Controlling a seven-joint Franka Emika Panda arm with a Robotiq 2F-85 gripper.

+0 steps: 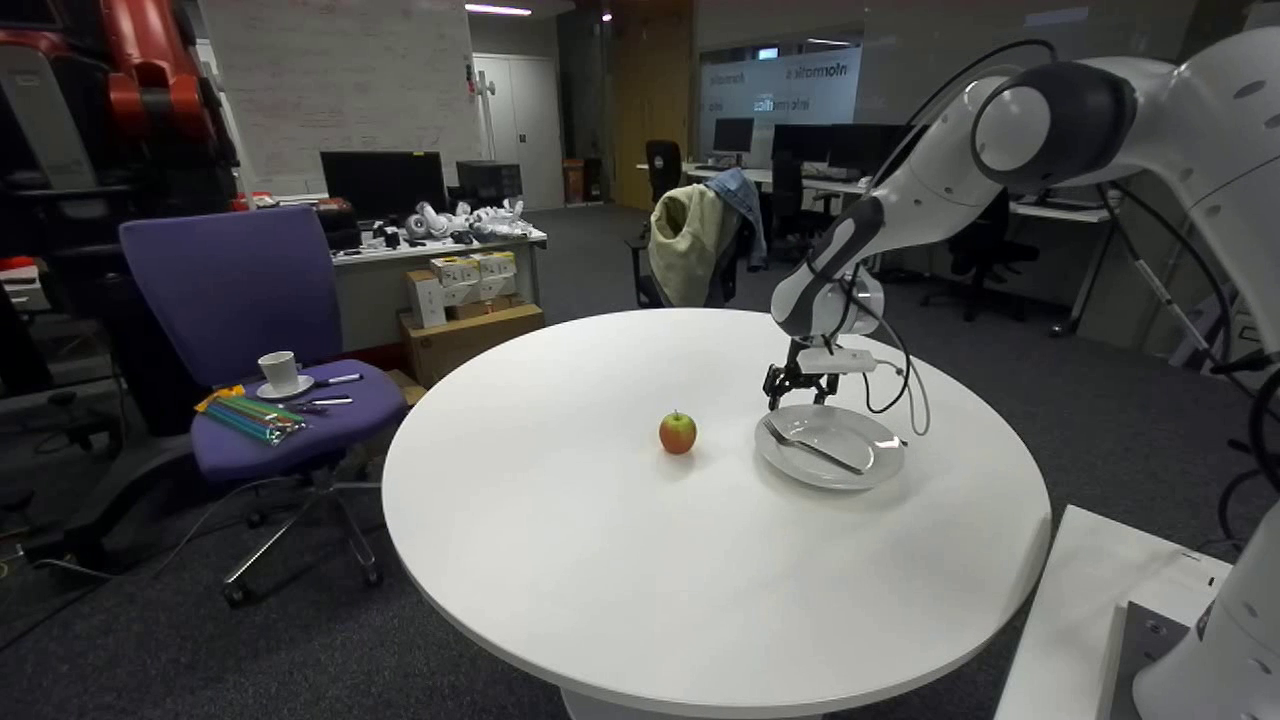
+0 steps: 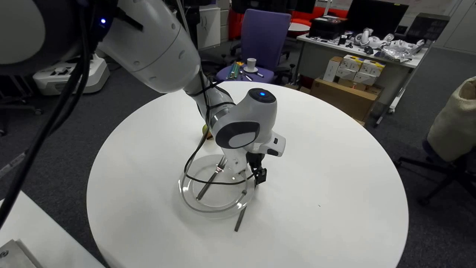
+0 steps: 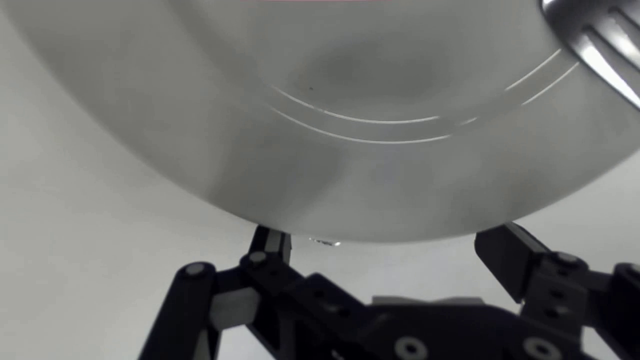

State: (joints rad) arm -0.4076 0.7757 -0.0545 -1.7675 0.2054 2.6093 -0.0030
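My gripper [image 1: 797, 399] stands open at the rim of a pale plate [image 1: 850, 432] on the round white table. In the wrist view the fingertips [image 3: 270, 239] appear at the plate's [image 3: 380, 185] edge, one to each side, the plate hiding their ends; contact cannot be told. Nothing is gripped. A metal fork [image 1: 815, 453] lies across the plate, its tines [image 3: 595, 35] at the upper right in the wrist view. A dark handle [image 2: 240, 219] pokes out from beneath the plate, and a small shiny sliver [image 3: 327, 242] shows between the fingers. Apart from the plate sits a red-green apple [image 1: 678, 436].
The apple [image 2: 205, 129] is mostly hidden behind the arm in an exterior view. Loose cables [image 2: 219, 183] hang from the wrist over the plate. Beyond the table [image 1: 560, 560] a purple chair [image 1: 240, 290] holds a cup [image 1: 279, 370], saucer, pens and a pack of pencils.
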